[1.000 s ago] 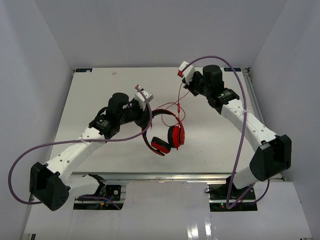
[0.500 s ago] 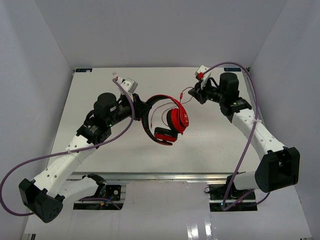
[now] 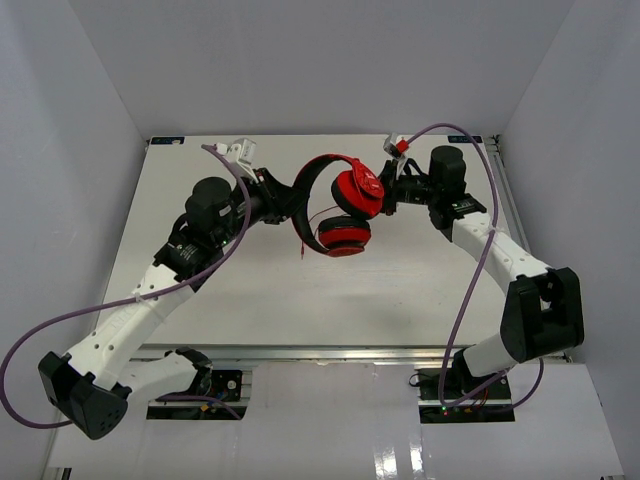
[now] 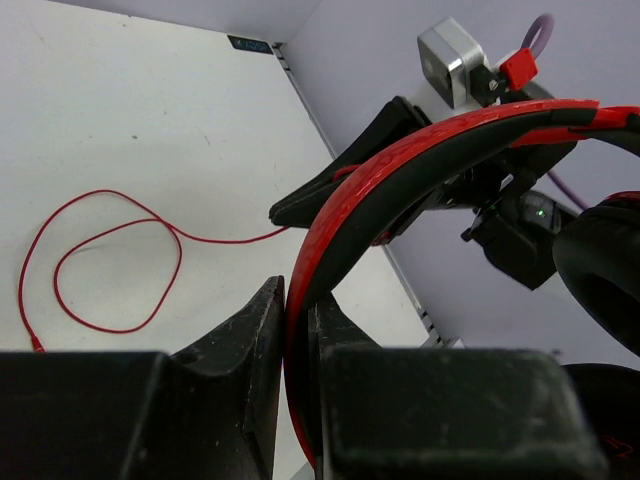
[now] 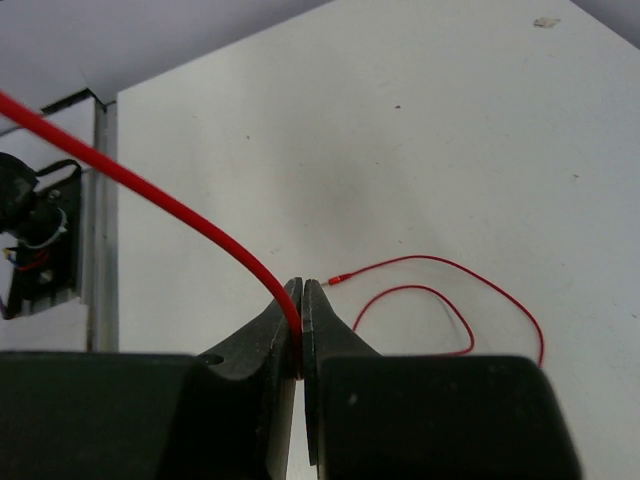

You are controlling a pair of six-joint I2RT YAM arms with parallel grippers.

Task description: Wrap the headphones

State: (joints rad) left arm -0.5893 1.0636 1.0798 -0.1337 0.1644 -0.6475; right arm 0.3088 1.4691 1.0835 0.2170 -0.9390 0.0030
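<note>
The red headphones (image 3: 342, 200) hang in the air over the far middle of the table, ear cups stacked one above the other. My left gripper (image 3: 283, 205) is shut on the black-and-red headband (image 4: 400, 170), which passes between its jaws (image 4: 298, 310). My right gripper (image 3: 388, 195) sits just right of the upper ear cup and is shut on the thin red cord (image 5: 150, 190) at its fingertips (image 5: 302, 300). The rest of the cord lies in a loose loop on the table (image 5: 450, 300), also showing in the left wrist view (image 4: 100, 250).
The white table (image 3: 200, 290) is walled by white panels on three sides. Thick purple robot cables (image 3: 470, 290) arc beside both arms. A metal rail (image 3: 330, 352) runs along the near edge.
My left gripper has lifted the headphones toward the far side and turned them. My right gripper has come left and close to the ear cups, keeping hold of the cord.
</note>
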